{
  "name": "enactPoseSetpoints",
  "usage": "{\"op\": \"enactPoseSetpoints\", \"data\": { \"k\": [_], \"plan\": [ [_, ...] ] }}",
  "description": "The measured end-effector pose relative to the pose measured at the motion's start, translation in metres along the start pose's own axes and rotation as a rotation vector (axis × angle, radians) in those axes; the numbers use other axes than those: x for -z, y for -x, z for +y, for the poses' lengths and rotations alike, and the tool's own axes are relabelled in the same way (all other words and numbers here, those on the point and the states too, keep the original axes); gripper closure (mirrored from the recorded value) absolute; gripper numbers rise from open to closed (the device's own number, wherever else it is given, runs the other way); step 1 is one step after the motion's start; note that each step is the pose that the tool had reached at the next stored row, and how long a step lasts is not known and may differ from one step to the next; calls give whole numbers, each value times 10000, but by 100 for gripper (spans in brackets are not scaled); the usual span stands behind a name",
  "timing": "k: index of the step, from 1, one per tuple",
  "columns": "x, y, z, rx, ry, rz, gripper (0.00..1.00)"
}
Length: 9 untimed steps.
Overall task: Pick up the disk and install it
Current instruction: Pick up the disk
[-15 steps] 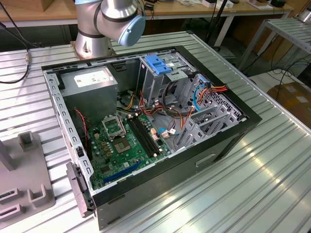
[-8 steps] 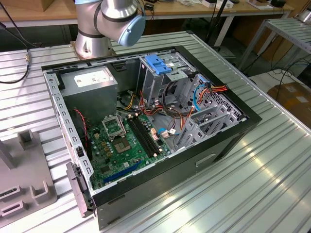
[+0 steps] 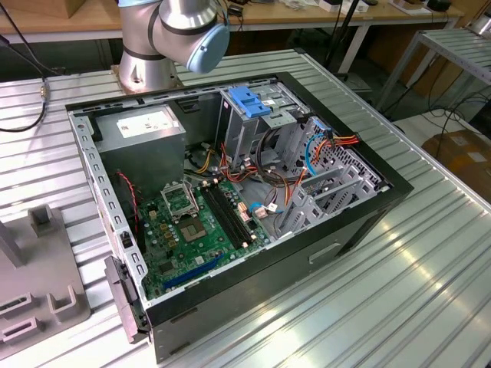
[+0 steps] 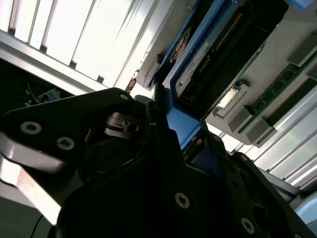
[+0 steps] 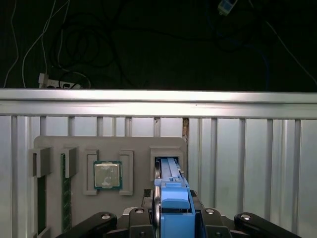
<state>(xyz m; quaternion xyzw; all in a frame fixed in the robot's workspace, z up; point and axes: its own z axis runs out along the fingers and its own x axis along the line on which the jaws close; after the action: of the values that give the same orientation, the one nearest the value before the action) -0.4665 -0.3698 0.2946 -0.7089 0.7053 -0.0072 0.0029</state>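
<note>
The gripper [image 5: 173,224] has its jaws clamped on the disk [image 5: 173,196], at a slot in the tray [image 5: 133,144]. The tray lies on a ribbed metal table [image 5: 247,163]. Dark floor and cables [image 5: 59,79] lie beyond.

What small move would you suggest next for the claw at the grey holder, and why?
Once its hold is sure, I'd probably draw the claw straight out along the slot, untilted: the dark hard drive with blue plastic rails stands on edge in the grey plastic holder, slot walls close beside it.
</note>
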Motion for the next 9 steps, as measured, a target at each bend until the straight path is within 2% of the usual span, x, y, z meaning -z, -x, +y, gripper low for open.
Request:
{"op": "enactPoseSetpoints", "data": {
  "k": [9],
  "plan": [
    [2, 0, 0, -43, -2, 0, 63]
  ]
}}
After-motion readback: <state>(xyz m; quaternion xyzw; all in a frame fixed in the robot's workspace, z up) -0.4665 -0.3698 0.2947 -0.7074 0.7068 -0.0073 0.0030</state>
